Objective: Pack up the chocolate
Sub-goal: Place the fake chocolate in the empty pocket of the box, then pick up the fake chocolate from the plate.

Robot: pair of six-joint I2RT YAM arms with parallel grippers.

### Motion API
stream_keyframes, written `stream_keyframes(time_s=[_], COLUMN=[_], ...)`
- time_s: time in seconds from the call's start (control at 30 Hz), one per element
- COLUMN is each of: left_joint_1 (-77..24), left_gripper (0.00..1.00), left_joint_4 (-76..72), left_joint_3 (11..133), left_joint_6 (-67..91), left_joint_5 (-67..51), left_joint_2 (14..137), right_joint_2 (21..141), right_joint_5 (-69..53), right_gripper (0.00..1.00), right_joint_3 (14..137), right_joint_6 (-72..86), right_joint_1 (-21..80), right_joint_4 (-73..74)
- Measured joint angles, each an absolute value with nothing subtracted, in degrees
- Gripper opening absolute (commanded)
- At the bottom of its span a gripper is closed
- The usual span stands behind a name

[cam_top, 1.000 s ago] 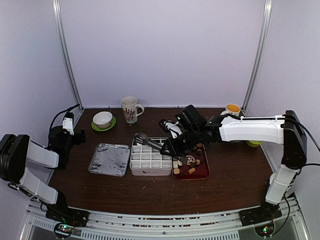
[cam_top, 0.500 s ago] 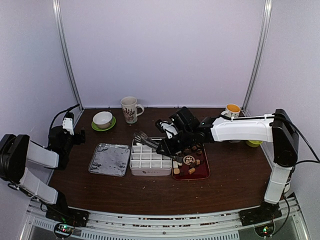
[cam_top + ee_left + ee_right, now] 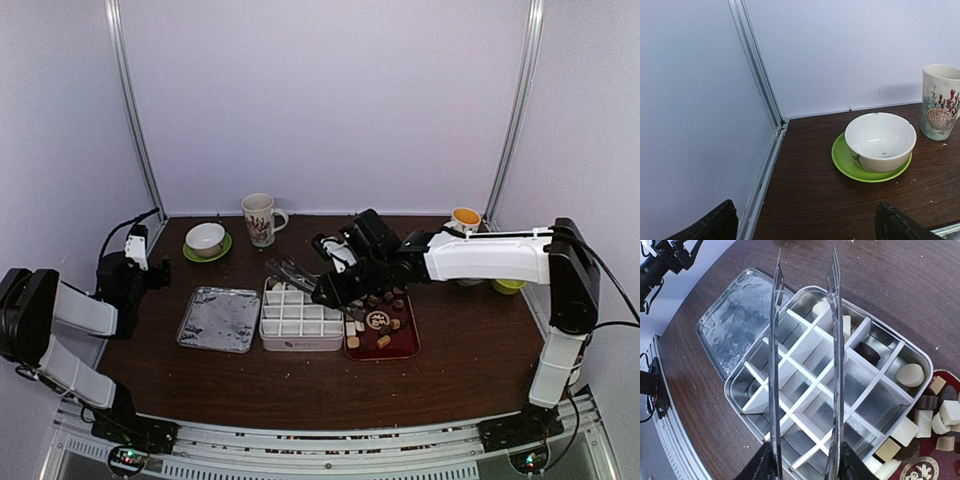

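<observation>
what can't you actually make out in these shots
Top view: the right arm covers the far end of the red tray, hiding part of the chocolate.
Right wrist view: the tongs cross several cells of the tin; the tray runs off the corner.
Left wrist view: the mug is cut by the right edge.

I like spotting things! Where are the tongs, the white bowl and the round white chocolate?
tongs [image 3: 774, 370]: right wrist view, left blade.
white bowl [image 3: 880, 140]: left wrist view, inside.
round white chocolate [image 3: 910, 375]: right wrist view, top face.
</observation>
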State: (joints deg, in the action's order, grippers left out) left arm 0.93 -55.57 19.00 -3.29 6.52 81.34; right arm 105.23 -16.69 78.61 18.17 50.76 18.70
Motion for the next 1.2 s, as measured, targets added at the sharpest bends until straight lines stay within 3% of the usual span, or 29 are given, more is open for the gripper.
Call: stream_keyframes(time_s=[0.6, 0.9, 1.2], left_joint_1=[0.93, 0.93, 0.93], left_gripper=[0.98, 0.98, 0.98], left_joint_4=[-55.59, -55.59, -55.61], left_joint_3=[19.00, 19.00, 19.00], left_joint_6=[-3.31, -3.29, -3.31], left_joint_5=[6.50, 6.50, 6.50], left_joint_2=[81.34, 81.34, 81.34], right_joint_2=[78.15, 71.00, 67.77], right_joint_5=[-7.38, -10.79, -16.38], right_gripper=[0.39, 0.40, 0.39], right_joint_3=[60.27, 54.61, 49.01], right_joint_6=[15.25, 17.43, 22.41], right_joint_1=[49.28, 49.06, 50.13], right_joint_4=[34.26, 47.18, 48.21])
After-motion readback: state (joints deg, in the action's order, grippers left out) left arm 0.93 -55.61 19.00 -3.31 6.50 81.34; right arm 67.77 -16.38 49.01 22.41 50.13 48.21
